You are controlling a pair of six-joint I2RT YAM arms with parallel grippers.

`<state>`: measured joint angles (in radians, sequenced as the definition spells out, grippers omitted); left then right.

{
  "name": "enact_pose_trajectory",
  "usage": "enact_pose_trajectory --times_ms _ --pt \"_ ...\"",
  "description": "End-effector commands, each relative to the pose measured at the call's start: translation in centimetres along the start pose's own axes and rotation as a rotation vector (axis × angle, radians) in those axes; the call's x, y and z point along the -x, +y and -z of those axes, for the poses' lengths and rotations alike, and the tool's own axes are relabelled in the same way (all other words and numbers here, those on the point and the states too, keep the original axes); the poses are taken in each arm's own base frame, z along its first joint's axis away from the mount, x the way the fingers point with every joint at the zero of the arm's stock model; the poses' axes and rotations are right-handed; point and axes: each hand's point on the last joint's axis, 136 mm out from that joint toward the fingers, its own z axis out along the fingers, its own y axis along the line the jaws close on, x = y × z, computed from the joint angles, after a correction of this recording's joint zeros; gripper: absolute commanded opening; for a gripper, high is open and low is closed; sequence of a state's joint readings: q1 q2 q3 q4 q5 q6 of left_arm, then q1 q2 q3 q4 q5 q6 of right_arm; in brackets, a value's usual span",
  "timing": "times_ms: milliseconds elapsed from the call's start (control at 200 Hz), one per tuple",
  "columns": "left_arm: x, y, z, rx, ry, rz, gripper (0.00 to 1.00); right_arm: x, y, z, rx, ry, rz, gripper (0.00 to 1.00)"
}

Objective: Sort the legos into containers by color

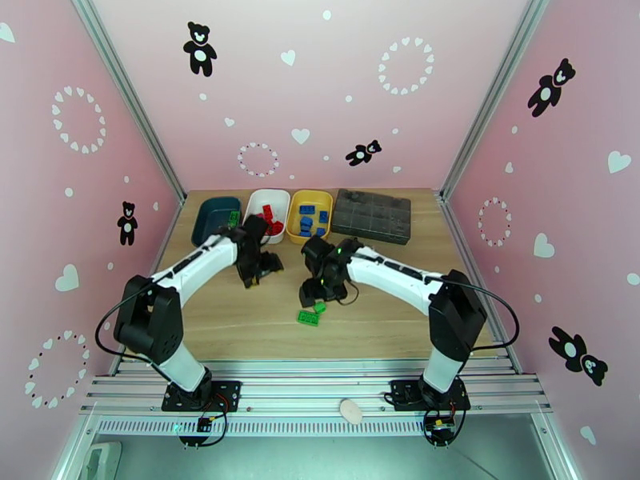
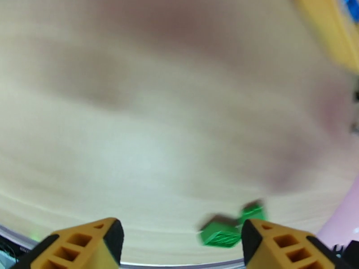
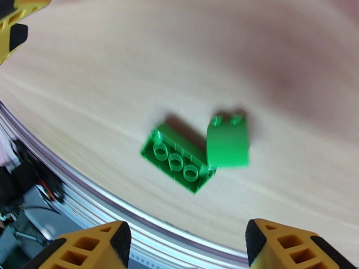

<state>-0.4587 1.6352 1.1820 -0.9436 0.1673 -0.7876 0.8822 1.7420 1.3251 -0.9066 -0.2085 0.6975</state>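
1. Left gripper [image 2: 179,240]: bends forward over table [image 1: 240,322], jaws spread, empty.
2. Right gripper [image 3: 188,240]: tilts down above two green legos [image 3: 177,160], jaws spread, empty.
3. Legos: lie touching, near table's front edge.

I see a dark grey compartmented box [image 1: 371,215] at the far edge of the wooden bench [image 1: 240,322]. Bear stickers [image 1: 199,48] dot the pink walls [image 1: 320,90], and a pale oval object [image 1: 350,410] lies on the near rail.

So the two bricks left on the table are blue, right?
Not blue. The two bricks left on the table are green, as the right wrist view shows.
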Motion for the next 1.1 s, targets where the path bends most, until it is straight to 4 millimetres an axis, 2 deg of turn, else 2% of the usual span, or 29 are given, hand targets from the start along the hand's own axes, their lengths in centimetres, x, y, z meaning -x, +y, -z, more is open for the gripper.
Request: enact_pose_trajectory --times_ms 0,140,280,460,541,651,746,826,946,1091 --pt "-1.6 -2.1 -0.2 -0.035 -0.051 -0.081 0.76 -1.1 -1.1 0.5 0.006 -0.039 -0.070 0.72" --pt "-5.4 -2.6 -1.6 -0.006 -0.003 -0.150 0.76 -3.1 -2.7 0.6 -0.013 -0.043 -0.115 0.72" --pt "-9.1 -2.6 -2.7 -0.040 0.097 -0.083 0.76 -4.8 -5.1 1.4 -0.051 -0.062 -0.166 0.73" --pt "-12.1 -4.4 -2.6 -0.117 0.179 -0.009 0.83 -5.9 -7.8 2.6 -0.035 -0.110 -0.262 0.75" --pt "-12.4 -5.4 -2.3 -0.112 0.171 -0.047 0.84 -6.1 -8.5 3.0 -0.018 -0.124 -0.292 0.75" --pt "-11.4 -5.4 -1.7 -0.015 0.111 -0.153 0.84 -6.2 -8.8 3.5 0.000 -0.134 -0.309 0.75" --pt "-10.1 -6.1 -0.6 0.056 0.025 -0.324 0.84 -6.3 -8.9 3.9 0.005 -0.141 -0.312 0.76" --pt "-9.9 -7.0 -0.4 0.099 -0.012 -0.503 0.83 -6.6 -9.0 4.2 0.005 -0.148 -0.314 0.76" --pt "-10.6 -8.4 -1.9 0.164 -0.013 -0.717 0.82 -7.2 -9.5 4.3 0.008 -0.156 -0.324 0.76" --pt "-10.6 -9.7 -4.5 0.205 0.015 -0.818 0.76 -8.2 -10.0 4.5 0.021 -0.161 -0.344 0.75"
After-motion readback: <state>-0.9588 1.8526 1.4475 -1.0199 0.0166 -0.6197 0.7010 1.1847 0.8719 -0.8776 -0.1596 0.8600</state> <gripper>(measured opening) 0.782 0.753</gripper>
